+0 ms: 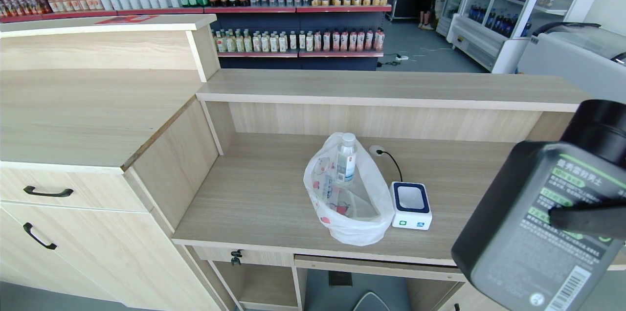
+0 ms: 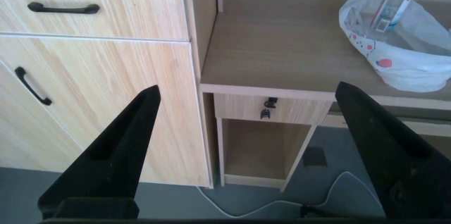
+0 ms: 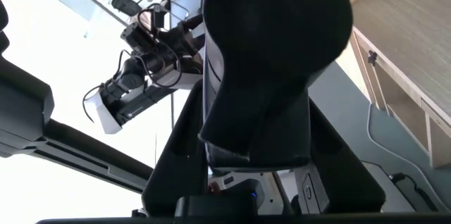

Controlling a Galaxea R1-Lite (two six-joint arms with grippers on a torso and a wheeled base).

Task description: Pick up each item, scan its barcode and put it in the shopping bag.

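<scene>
A black bottle (image 1: 538, 218) with a grey label and a barcode hangs close to the head camera at the right, above the counter's front right corner. My right gripper (image 1: 562, 218) is shut on it, one finger lying across the label. From the right wrist, the bottle (image 3: 275, 62) sits between the two fingers (image 3: 176, 160). A white shopping bag (image 1: 349, 203) stands open on the counter with a clear water bottle (image 1: 346, 158) upright inside. A white scanner (image 1: 411, 205) sits just right of the bag. My left gripper (image 2: 246, 90) is open, high in front of the cabinet, left of the bag (image 2: 402, 48).
The scanner's cable (image 1: 393, 162) runs to a hole at the back of the wooden counter (image 1: 254, 193). A raised ledge (image 1: 391, 88) borders the counter behind, and a taller cabinet with drawers (image 1: 63, 193) stands left. Drink shelves (image 1: 293, 8) and fridges fill the room behind.
</scene>
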